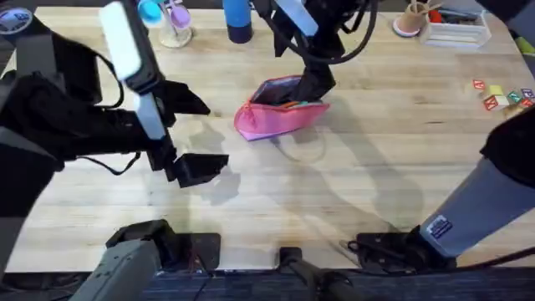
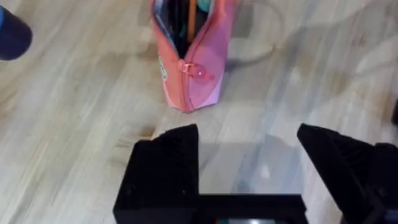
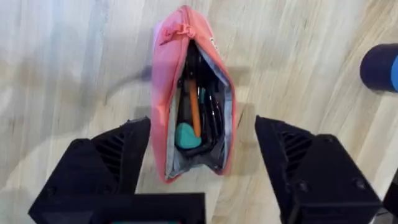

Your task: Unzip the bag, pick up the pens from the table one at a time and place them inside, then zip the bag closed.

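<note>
The pink bag (image 1: 280, 115) lies on the table (image 1: 376, 176), unzipped, its mouth gaping. Inside it I see an orange pen (image 3: 194, 106) and a black pen (image 3: 212, 112) beside a teal item (image 3: 185, 135). The zipper pull (image 3: 177, 31) sits at the closed end of the bag (image 3: 166, 93). My right gripper (image 1: 315, 84) hangs over the bag's open end, and in its wrist view the right gripper (image 3: 202, 158) is open, straddling that end. My left gripper (image 1: 196, 134) hovers open to the left of the bag (image 2: 193, 68), holding nothing, as the left gripper (image 2: 249, 155) shows in its wrist view.
At the back stand a blue bottle (image 1: 238, 21), a white stand (image 1: 174, 27) with a teal and a purple cup, a small pink-based holder (image 1: 410, 21) and a white tray (image 1: 456, 32). Coloured blocks (image 1: 501, 96) lie at the right edge. Bare wood lies in front of the bag.
</note>
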Motion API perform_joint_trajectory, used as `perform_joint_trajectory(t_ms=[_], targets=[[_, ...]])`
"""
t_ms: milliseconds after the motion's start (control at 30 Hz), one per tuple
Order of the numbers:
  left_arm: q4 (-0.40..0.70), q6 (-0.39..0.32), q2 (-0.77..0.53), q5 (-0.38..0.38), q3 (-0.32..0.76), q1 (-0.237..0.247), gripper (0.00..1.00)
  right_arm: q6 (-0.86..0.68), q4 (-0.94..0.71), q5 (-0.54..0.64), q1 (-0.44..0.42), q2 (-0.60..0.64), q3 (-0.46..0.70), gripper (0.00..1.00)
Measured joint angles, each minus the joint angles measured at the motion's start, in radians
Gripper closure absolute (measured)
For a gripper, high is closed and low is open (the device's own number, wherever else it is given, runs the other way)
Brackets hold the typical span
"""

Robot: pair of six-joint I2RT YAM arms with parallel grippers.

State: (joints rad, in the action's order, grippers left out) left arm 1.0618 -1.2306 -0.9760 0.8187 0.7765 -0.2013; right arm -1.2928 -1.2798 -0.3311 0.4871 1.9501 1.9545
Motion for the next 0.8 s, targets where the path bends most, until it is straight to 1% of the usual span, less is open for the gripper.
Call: perform_joint_trajectory(t_ms=[100,167,267,367,500,700,800], targets=[[-0.052,-0.042,0.000,0.027,-0.042,-0.034,0.005,0.046,0.000,0.001,0.007,0.000,0.000,0.005],[-0.087,-0.057,0.000,0.039,-0.071,-0.050,0.005,0.108,0.000,0.002,0.012,0.000,0.000,0.005],[-0.147,-0.073,0.000,0.066,-0.118,-0.078,0.006,0.248,-0.001,0.002,0.018,0.000,0.000,0.005],[-0.185,-0.079,-0.009,0.090,-0.153,-0.102,0.008,0.410,-0.016,0.001,0.021,0.000,0.000,0.005],[-0.207,-0.081,-0.062,0.108,-0.161,-0.112,0.007,0.627,-0.059,0.001,0.032,0.000,0.000,0.004],[-0.243,-0.083,-0.159,0.119,-0.161,-0.112,0.007,1.013,-0.111,0.001,0.099,0.000,0.000,0.005],[-0.255,-0.084,-0.203,0.127,-0.161,-0.112,0.006,1.135,-0.132,0.001,0.131,0.000,0.000,0.005]])
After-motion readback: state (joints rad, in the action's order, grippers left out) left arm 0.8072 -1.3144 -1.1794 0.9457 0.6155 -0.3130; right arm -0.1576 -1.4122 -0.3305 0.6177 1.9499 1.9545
